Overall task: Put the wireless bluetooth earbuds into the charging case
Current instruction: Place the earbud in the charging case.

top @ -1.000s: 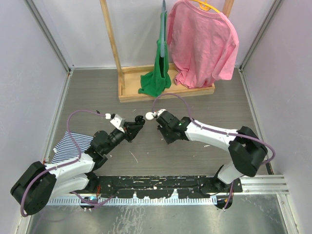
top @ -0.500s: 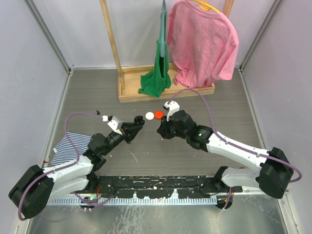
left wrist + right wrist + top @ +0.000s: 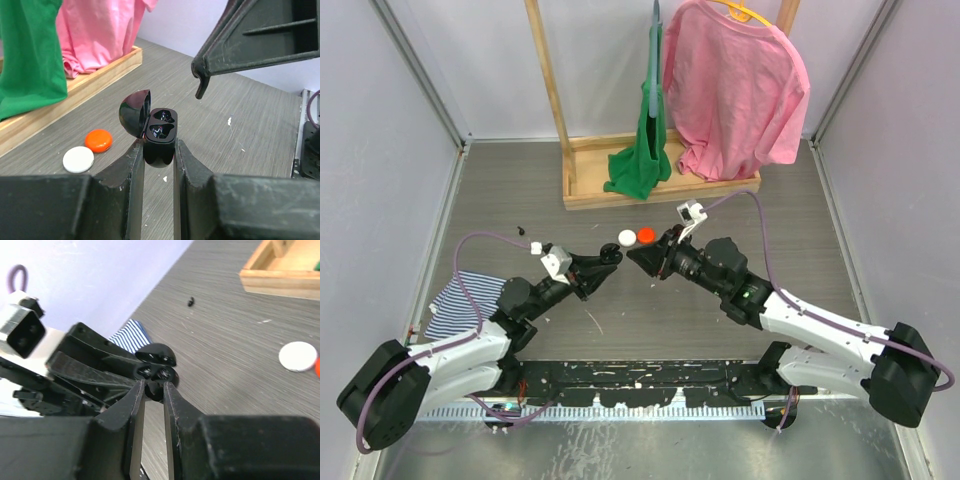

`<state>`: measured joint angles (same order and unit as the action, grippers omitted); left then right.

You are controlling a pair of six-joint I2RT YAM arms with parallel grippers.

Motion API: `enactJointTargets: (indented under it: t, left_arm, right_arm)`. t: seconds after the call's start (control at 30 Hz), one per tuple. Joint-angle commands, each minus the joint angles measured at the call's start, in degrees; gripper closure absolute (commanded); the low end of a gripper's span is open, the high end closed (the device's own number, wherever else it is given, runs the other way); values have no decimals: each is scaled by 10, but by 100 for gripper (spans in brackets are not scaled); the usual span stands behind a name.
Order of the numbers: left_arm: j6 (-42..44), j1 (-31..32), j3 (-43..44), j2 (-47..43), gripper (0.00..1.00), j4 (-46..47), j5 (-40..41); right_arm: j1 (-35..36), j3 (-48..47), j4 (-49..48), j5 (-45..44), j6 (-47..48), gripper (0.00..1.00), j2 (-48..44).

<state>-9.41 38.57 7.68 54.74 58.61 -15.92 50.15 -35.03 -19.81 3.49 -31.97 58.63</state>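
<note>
The black charging case (image 3: pixel 159 137), its lid hinged open and both wells showing, is raised above the table with my left gripper (image 3: pixel 159 148) shut on its lower half. In the top view that gripper (image 3: pixel 610 260) points right. My right gripper (image 3: pixel 636 258) faces it tip to tip, only a small gap apart. In the right wrist view the right gripper (image 3: pixel 154 388) is shut on a small black earbud (image 3: pixel 153 391), just in front of the open case (image 3: pixel 159 373). The earbud is mostly hidden between the fingers.
A white disc (image 3: pixel 626 238) and an orange disc (image 3: pixel 646 236) lie just beyond the grippers. A wooden rack base (image 3: pixel 582 198) with a pink shirt (image 3: pixel 735 90) and green cloth (image 3: pixel 642 165) stands behind. A striped cloth (image 3: pixel 460 298) lies at left, a tiny black object (image 3: pixel 521 228) beyond it.
The right arm has swung round and stretched out, uncovering the orange disc; its gripper now points left at the case. The left gripper has shifted slightly, still holding the case.
</note>
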Motion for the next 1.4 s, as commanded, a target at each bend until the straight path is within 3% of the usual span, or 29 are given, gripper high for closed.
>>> enactJointTargets:
  t: [0.0, 0.3, 1.37]
  left_arm:
    - [22, 1, 0, -4, 97, 75, -46]
    - [37, 4, -3, 1, 95, 94, -92]
    - [36, 9, -10, -17, 95, 97, -71]
  right_arm:
    - [4, 8, -144, 47, -39, 84, -2]
    - [12, 23, -202, 68, -54, 84, 16]
    - [12, 78, -281, 75, -128, 84, 45]
